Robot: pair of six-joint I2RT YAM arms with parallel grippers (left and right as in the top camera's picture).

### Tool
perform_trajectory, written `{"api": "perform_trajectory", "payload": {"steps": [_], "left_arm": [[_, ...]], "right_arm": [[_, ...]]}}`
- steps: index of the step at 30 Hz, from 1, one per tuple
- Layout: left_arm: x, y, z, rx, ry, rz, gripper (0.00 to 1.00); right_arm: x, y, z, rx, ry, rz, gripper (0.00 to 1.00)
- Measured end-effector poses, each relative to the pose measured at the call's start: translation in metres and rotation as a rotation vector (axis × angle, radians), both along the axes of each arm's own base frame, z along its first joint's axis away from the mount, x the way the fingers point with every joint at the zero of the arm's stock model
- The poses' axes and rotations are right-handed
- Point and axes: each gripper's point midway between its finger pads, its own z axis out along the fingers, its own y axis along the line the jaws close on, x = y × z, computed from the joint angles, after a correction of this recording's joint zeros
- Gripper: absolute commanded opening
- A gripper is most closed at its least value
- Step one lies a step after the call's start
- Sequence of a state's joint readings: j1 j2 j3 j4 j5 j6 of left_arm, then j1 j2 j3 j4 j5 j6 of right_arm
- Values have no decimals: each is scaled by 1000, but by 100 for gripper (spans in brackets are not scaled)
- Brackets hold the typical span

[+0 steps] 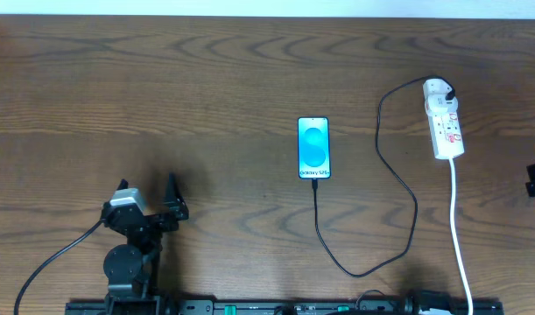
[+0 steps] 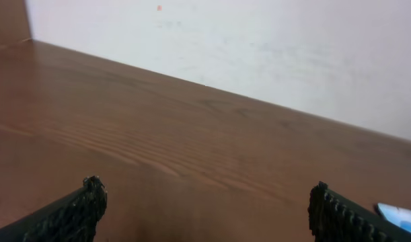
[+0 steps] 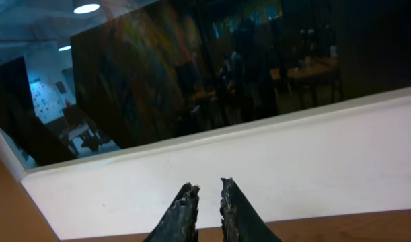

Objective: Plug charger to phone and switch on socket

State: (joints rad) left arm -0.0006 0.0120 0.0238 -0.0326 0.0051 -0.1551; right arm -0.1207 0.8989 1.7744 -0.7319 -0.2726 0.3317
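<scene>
A brown wood-grain table (image 1: 206, 79) fills the overhead view, and the phone (image 1: 313, 147) lies flat near its middle, screen lit blue, long side running toward the arms' bases. The charger (image 1: 413, 206) meets the phone's near short edge, runs toward the bases, loops to the phone's right, climbs past it and ends at the far end of the socket (image 1: 445, 118). How deep the plug tip sits in the phone cannot be told. The socket lies well to the phone's right, roughly parallel to it, with a white cord (image 1: 461, 236) trailing from its near end to the table's front edge. The left gripper (image 2: 205, 214) sits well to the phone's left and nearer the bases, fingers (image 2: 84, 205) spread wide and holding nothing. Its camera looks low across the wood to a plain white wall (image 2: 259, 47), with a corner of the phone just showing at the right edge. The right gripper (image 3: 209, 202) points off the table, its fingers (image 3: 185, 210) drawn together to a thin slit with nothing between them. Behind them is a white ledge (image 3: 292, 161) under a dark window (image 3: 212, 74) that reflects ceiling lights and furniture.
</scene>
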Motion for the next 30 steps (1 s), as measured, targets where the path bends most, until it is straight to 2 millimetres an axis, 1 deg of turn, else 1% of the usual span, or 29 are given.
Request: {"api": "perform_trajectory", "payload": {"steps": [4, 6, 8, 9, 11, 12, 14, 15, 16, 17, 18, 19, 20, 21, 24, 25, 26, 30], "left_arm": [[0, -5, 0, 115, 6, -39, 97], [0, -6, -1, 133, 8, -47, 97], [0, -6, -1, 146, 8, -54, 97], [0, -7, -1, 150, 8, -56, 97], [0, -7, -1, 151, 8, -58, 97], [0, -7, -1, 151, 8, -58, 97], [0, -7, -1, 151, 8, -58, 97], [0, -7, -1, 151, 8, -58, 97], [0, -7, -1, 151, 8, -59, 97], [0, -7, -1, 151, 8, -60, 97], [0, -7, -1, 152, 8, -60, 98], [0, -8, -1, 152, 8, -60, 97], [0, -8, -1, 154, 8, -61, 97], [0, -8, -1, 154, 8, -62, 97], [0, -8, -1, 154, 8, -62, 97], [0, -8, -1, 154, 8, -62, 98], [0, -8, -1, 154, 8, -62, 97], [0, -8, -1, 154, 8, -62, 97]], "right_arm": [[-2, 0, 12, -30, -53, -3, 18], [-4, 1, 22, -49, -99, -6, 20], [-7, 1, 33, -64, -150, -8, 24], [-9, 1, 36, -70, -163, -10, 24], [-18, 3, 39, -74, -182, -10, 24], [-28, 5, 42, -79, -201, -3, 24], [-55, 11, 48, -94, -255, 9, 25], [-72, 13, 50, -105, -289, 8, 28], [-99, 17, 52, -122, -350, 6, 31], [-116, 19, 54, -132, -395, 5, 33], [-140, 23, 56, -147, -452, 4, 35], [-156, 26, 57, -158, -498, 5, 38], [-181, 30, 55, -184, -557, 5, 38], [-196, 33, 53, -205, -597, -1, 39], [-207, 34, 47, -224, -623, -6, 41], [-213, 37, 44, -233, -641, 1, 42], [-230, 42, 40, -252, -684, 14, 47], [-277, 53, 26, -298, -805, 20, 56]]}}
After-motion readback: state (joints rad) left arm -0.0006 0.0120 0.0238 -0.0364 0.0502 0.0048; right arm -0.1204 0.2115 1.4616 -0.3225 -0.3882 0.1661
